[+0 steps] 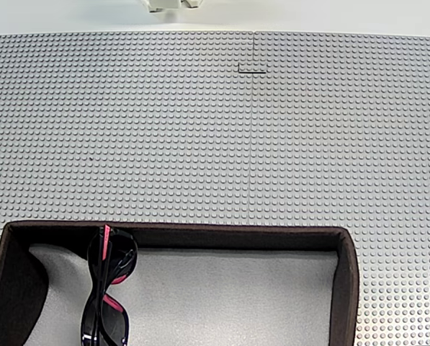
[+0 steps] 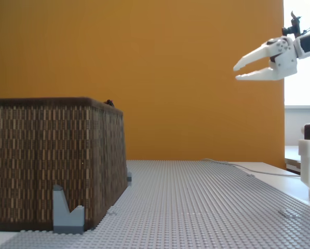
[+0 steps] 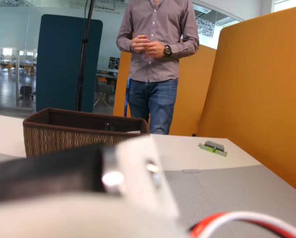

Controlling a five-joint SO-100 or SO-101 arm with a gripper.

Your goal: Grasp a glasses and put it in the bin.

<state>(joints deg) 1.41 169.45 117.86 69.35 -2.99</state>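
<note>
The glasses (image 1: pixel 108 288) lay inside the bin (image 1: pixel 344 288), against its left end by the studded baseplate's (image 1: pixel 272 144) near edge. The gripper (image 2: pixel 239 72) hung raised beyond, jaws nearly shut, apparently empty; retreating clear seemed enough.

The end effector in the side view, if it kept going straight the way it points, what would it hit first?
Probably nothing nearby. The end effector is nearly shut, pointing left and slightly down, well above the bin; its line seems to pass over the rim toward the orange wall, though depth is unclear.
</note>
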